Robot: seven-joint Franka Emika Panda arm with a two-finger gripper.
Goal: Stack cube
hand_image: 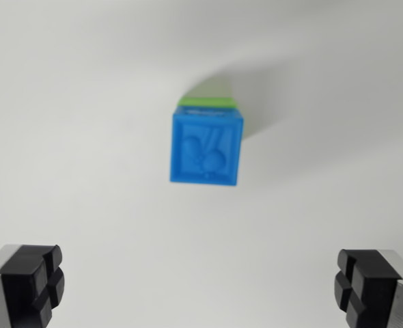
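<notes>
white tabletop [65, 102] is being filmed from above; a blue cube [207, 148] is sitting on a green cube [208, 101] mid-surface. gripper [201, 281] is being held wide, empty; a straight lift away is being advised.

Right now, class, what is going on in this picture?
A robot arm's wrist camera looks straight down on a blue plastic cube sitting on top of a green cube, on a plain white table. The gripper holds nothing; its black jaws stand wide apart, clear of the stack.
</notes>
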